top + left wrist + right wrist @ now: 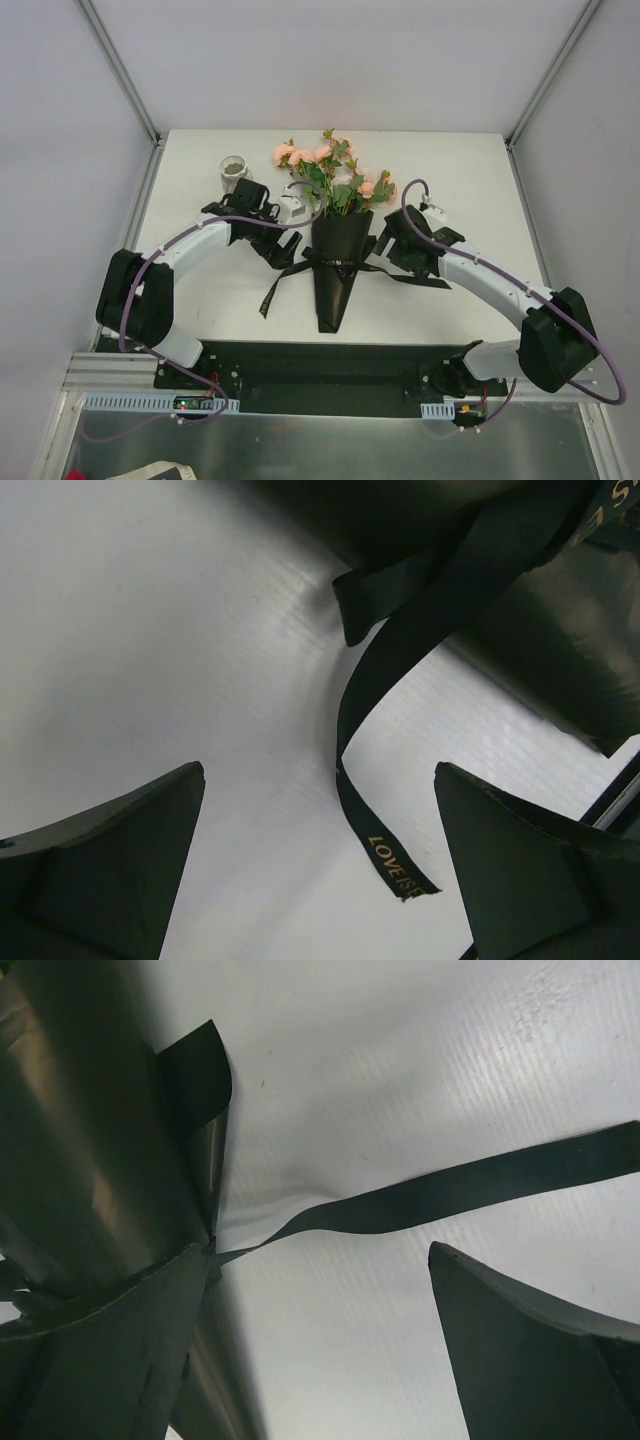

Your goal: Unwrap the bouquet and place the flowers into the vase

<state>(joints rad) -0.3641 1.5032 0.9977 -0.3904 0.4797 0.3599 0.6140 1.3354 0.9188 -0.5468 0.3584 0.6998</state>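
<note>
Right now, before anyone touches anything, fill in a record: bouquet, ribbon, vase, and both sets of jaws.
bouquet: lying on the table, wrapped, roses toward the far edge
ribbon: across the wrap, ends trailing both sides
vase: left of the roses, no flowers in it
left jaws: open, a ribbon end between them
right jaws: open, beside the wrap

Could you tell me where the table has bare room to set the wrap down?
Widest: the table's far right corner, between the flowers and the right arm. Smaller: the near strip between the left arm and the ribbon tail. Crowded: the middle, where the left end effector and right end effector flank the wrap, and around the vase.
</note>
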